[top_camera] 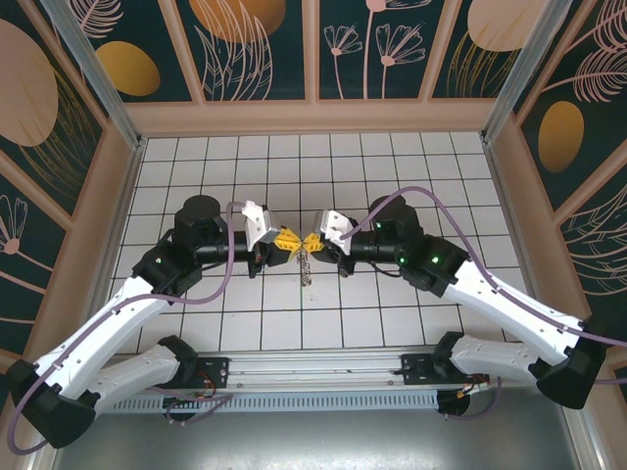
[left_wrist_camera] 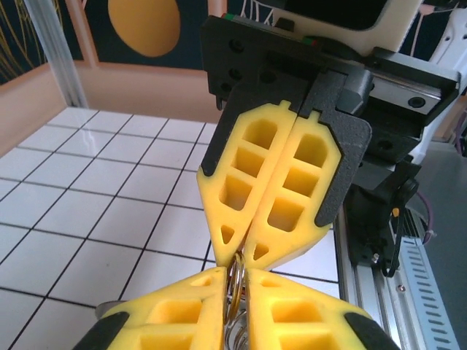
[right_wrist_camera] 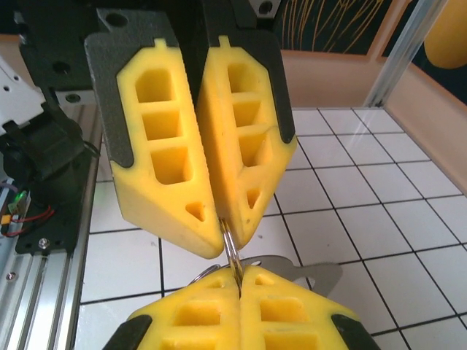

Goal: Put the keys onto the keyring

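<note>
We are looking down at two arms that are meeting over the middle of the white tiled desk (top_camera: 392, 166). The left arm (top_camera: 127, 304) is rising from the lower left of the frame, bending at the elbow and stretching its forearm level toward the centre. The right arm (top_camera: 509, 294) is mirroring it from the lower right. Their wrists are pointing at each other, so the left tool (top_camera: 294, 241) and the right tool (top_camera: 310, 242) are standing tip to tip, touching or nearly so.

In the wrist views we are seeing the yellow fingers (left_wrist_camera: 292, 182) of the right tool pressed together and those of the left tool slightly apart. Only the right tool is clenched on the keyring (right_wrist_camera: 230, 248). Its thin metal ring is standing on edge, and the tips of the right fingers are pinching it, while the left ones are open around it.

The keyring is hanging in the air above the desk at the centre of the overhead view. A small silver cluster (top_camera: 304, 266) is dangling just below the two tools.

In the right wrist view a flat grey metal piece (right_wrist_camera: 317, 275) is showing just behind the near fingers. We cannot tell what it is.
</note>
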`<action>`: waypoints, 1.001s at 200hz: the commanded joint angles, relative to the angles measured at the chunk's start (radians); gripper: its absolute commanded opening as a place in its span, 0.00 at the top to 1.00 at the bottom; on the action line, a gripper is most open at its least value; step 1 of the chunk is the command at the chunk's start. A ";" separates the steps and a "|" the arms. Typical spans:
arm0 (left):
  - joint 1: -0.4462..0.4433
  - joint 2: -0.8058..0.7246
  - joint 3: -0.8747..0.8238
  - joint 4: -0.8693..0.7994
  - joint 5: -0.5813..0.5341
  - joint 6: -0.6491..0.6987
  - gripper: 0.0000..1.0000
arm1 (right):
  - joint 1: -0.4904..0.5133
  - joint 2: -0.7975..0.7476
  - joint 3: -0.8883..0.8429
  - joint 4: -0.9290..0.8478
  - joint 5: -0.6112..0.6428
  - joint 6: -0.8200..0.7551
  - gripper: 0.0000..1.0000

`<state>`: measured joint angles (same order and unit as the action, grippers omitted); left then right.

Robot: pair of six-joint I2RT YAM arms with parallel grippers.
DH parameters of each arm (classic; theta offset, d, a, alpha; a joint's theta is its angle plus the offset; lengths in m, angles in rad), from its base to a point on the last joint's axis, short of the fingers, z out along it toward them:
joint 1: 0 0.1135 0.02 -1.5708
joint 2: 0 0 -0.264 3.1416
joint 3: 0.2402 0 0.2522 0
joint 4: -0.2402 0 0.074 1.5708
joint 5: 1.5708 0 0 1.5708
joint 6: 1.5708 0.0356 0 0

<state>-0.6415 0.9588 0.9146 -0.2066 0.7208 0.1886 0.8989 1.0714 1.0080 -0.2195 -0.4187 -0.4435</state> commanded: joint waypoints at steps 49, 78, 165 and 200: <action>-0.005 0.053 0.107 -0.168 -0.029 0.111 0.91 | 0.040 0.019 0.058 -0.045 0.060 -0.041 1.00; -0.006 0.067 0.106 -0.160 -0.015 0.111 0.89 | 0.040 0.017 0.053 -0.034 0.049 -0.040 1.00; -0.004 0.068 0.064 -0.117 0.036 0.092 0.96 | 0.041 0.037 0.061 -0.023 0.037 -0.043 1.00; -0.004 0.076 0.064 -0.071 0.069 0.081 1.00 | 0.041 0.048 0.076 -0.034 0.047 -0.047 1.00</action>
<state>-0.6415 1.0237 0.9844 -0.3527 0.7216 0.2859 0.9264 1.1038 1.0355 -0.2901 -0.3599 -0.4702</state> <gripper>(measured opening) 0.063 0.046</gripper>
